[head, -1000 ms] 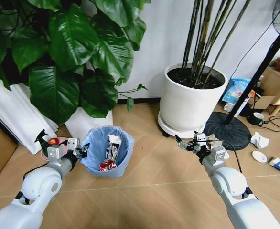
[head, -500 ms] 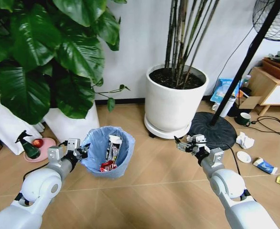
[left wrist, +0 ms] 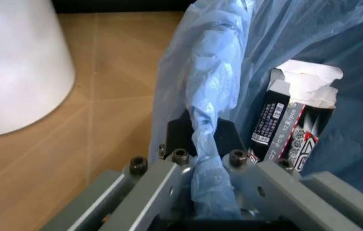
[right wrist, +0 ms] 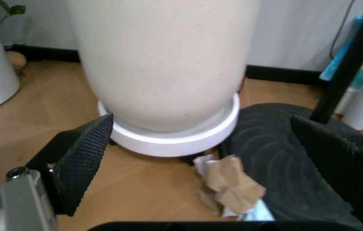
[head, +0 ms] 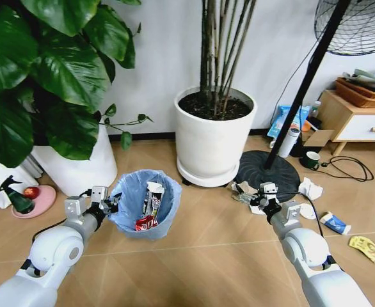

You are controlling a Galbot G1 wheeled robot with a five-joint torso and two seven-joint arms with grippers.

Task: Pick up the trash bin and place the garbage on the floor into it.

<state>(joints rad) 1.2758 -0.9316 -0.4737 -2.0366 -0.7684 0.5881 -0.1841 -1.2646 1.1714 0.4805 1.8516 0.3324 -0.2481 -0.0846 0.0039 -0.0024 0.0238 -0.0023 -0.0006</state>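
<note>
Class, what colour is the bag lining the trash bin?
Light blue bag, lining the trash bin; clearest in the left wrist view.

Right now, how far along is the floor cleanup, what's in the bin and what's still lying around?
Done: the small round bin lined with a crinkly blue bag holds a red wrapper and a black-white box.
In hand: the left hand clamps the bin's rim; the open right hand hovers over crumpled brown-white paper.
Left: a blue-white carton, a yellow scrap and white paper on the wood-look floor.
</note>
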